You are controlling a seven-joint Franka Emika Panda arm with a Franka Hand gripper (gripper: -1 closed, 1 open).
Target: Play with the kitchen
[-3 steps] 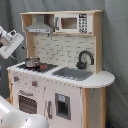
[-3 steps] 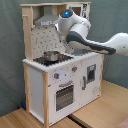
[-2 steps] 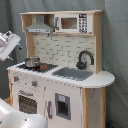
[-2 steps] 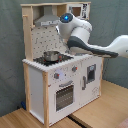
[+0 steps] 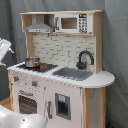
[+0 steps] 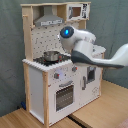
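The kitchen [image 5: 65,80] is a tall white and light-wood toy, seen in both exterior views. A metal pot [image 5: 32,62] sits on its black stovetop, beside the grey sink [image 5: 74,73] and black faucet [image 5: 85,59]. A hood [image 5: 40,26] and microwave [image 5: 72,23] sit on top. The oven door [image 5: 27,104] is closed. My gripper [image 5: 4,51] shows only as a white shape at the first exterior view's left edge, left of the stovetop. In the second exterior view my arm [image 6: 80,45] reaches in front of the kitchen [image 6: 50,85], right of the pot [image 6: 50,55], and hides the gripper.
A grey curtain [image 5: 115,45] hangs behind the kitchen. The kitchen stands on light wooden boards [image 6: 105,107]. My arm's white base [image 5: 20,120] fills the first exterior view's lower left corner.
My arm's wrist with its blue light has dropped lower in front of the kitchen in the second exterior view. The white end has slid down and left in the first exterior view.
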